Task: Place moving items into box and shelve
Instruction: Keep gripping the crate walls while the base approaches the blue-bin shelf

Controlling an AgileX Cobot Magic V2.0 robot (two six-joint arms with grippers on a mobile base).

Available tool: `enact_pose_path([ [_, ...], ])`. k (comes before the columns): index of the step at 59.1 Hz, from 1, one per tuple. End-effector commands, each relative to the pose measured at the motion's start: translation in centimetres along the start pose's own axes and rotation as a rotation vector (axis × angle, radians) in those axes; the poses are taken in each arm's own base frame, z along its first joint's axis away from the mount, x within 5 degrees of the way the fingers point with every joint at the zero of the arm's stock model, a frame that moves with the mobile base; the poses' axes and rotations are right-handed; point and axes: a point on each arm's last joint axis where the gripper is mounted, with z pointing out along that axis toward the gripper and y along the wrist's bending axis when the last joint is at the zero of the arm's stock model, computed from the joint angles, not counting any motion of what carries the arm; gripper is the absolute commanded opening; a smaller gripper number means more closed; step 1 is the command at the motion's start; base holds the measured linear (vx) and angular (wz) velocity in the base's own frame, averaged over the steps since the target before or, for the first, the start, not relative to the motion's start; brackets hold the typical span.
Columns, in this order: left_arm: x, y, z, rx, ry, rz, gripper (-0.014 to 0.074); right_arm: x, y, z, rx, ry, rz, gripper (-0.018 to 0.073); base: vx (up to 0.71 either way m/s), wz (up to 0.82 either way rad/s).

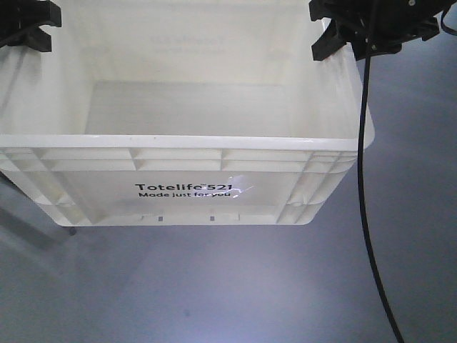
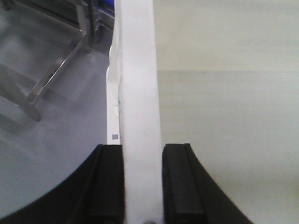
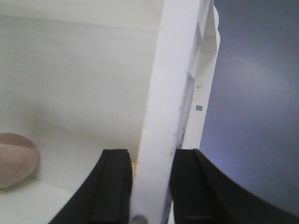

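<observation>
The white box (image 1: 186, 141) fills the front view, its open top toward me and the black "Totelife 521" print on its near side. My left gripper (image 1: 28, 28) is at its left rim and my right gripper (image 1: 343, 32) at its right rim. In the left wrist view the left gripper (image 2: 142, 182) is shut on the box's rim (image 2: 138, 93), one finger on each side. Likewise the right gripper (image 3: 149, 186) is shut on the opposite rim (image 3: 170, 93). A round brownish item (image 3: 16, 158) lies inside the box by the wall.
Grey floor (image 1: 214, 286) shows below and around the box. A black cable (image 1: 368, 214) hangs down at the right. A metal frame (image 2: 51, 70) stands to the left of the box, with something blue (image 2: 105, 3) behind it.
</observation>
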Motion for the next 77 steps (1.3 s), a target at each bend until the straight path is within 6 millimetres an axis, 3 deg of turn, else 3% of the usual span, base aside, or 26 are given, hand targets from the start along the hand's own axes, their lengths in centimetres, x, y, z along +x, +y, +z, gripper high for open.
enact_pose_path([
  [1, -1.92, -2.40, -3.17, 0.191, -0.209, -0.092, -0.0016, -1.04, 3.83, -3.73, -0.255, -0.195, 0.023, -0.0011, 0.34, -0.51],
  [77, -1.93, -2.24, -3.15, 0.171, -0.212, -0.077, -0.0016, -1.03, 3.85, -3.70, -0.258, -0.192, 0.024, -0.0011, 0.32, -0.43],
])
